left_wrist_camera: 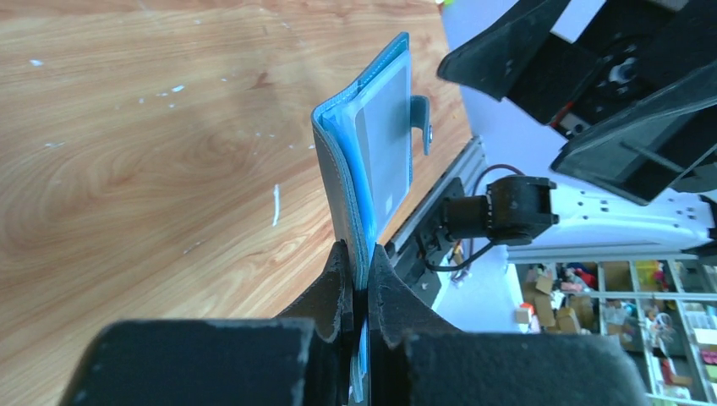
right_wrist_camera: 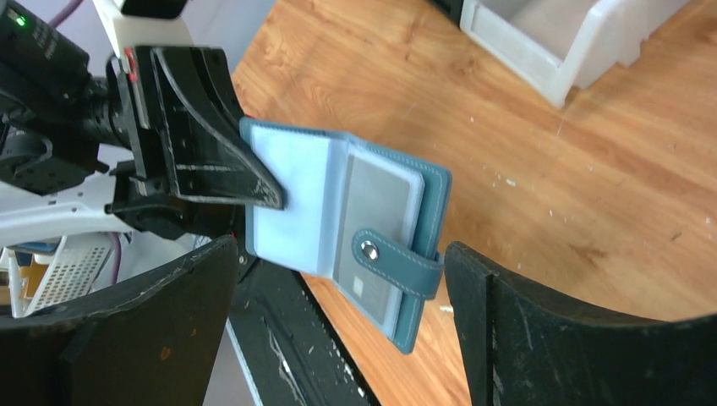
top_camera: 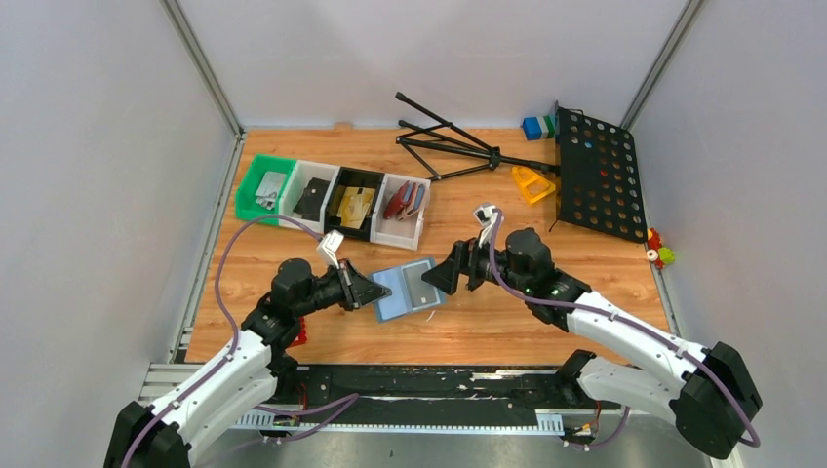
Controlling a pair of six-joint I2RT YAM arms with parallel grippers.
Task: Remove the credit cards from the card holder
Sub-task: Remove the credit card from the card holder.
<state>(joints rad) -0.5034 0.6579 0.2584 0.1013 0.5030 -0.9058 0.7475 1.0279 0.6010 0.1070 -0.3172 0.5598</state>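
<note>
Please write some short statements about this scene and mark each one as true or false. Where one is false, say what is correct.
1. The left gripper is clamped on the card holder. True.
2. The right gripper is closed on a card. False: it is open and holds nothing.
3. A grey card sits in the holder. True.
4. The holder is fastened shut. False: it is held open, and its strap hangs loose.

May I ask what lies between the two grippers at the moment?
The open card holder, pinched at one edge by the left gripper, facing the open right gripper; clearest in the top view.
</note>
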